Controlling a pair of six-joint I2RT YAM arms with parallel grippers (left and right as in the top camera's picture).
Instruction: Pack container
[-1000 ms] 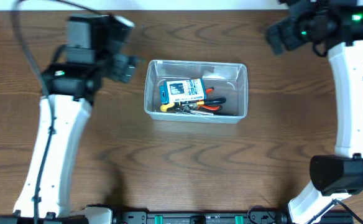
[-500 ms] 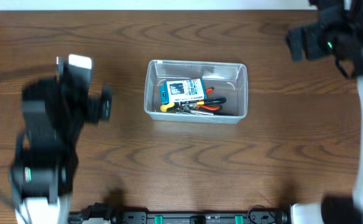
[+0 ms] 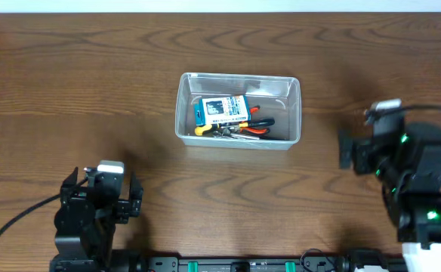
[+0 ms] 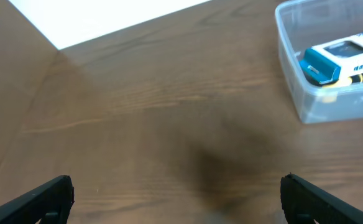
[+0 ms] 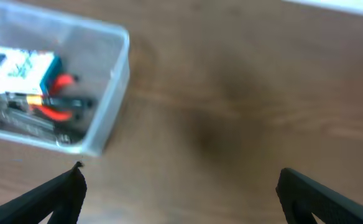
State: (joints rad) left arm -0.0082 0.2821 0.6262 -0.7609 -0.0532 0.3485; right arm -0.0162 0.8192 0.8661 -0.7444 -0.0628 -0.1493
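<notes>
Both arms have pulled back from the far side to the near table edge. Clear rectangular plastic container (image 3: 239, 76): mid-table, long axis left-right, holding a blue-and-white cardboard box (image 3: 222, 110) and red-handled pliers (image 3: 257, 128). I read left gripper (image 4: 178, 199) and right gripper (image 5: 184, 199) spread wide, empty, above the dark brown wooden table (image 3: 205, 196).

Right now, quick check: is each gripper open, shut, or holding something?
Left gripper: open, holding nothing.
Right gripper: open, holding nothing.

Overhead straight down on the table (image 3: 92, 98); wrist views oblique from opposite sides, the container (image 3: 284, 92) common to all.
</notes>
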